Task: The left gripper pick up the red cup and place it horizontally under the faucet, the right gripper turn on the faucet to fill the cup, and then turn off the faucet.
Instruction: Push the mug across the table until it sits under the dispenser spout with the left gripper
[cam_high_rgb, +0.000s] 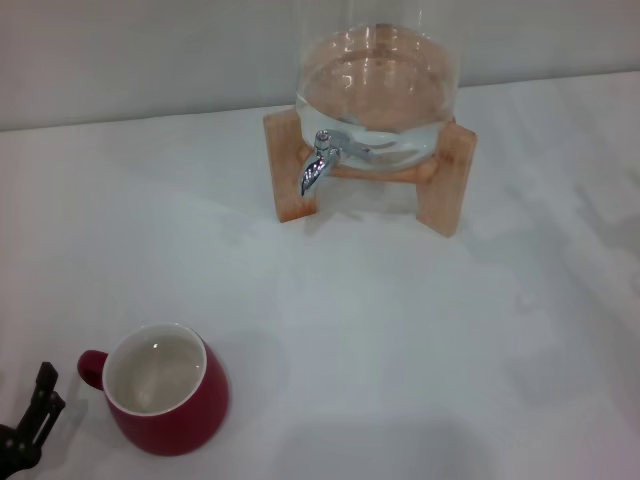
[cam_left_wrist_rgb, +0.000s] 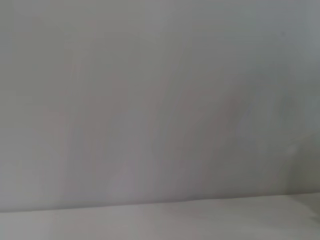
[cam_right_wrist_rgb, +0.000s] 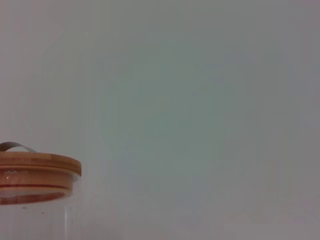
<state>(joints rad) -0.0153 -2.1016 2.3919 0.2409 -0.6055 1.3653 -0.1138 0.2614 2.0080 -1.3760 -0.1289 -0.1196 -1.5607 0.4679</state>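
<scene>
The red cup (cam_high_rgb: 168, 390) stands upright just beside the left gripper (cam_high_rgb: 30, 425); its finger spread cannot be told.

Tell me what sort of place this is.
Probably a plain tabletop test bench, not a real kitchen: a bare white table against a blank wall, holding only a glass drink dispenser with a chrome faucet on a wooden stand, and a red cup.

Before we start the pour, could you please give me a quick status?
Left claw beside squat dark-red ceramic mug, not gripping. Mug upright, well short of chrome spigot. Right claw out of view. Path clear.
</scene>
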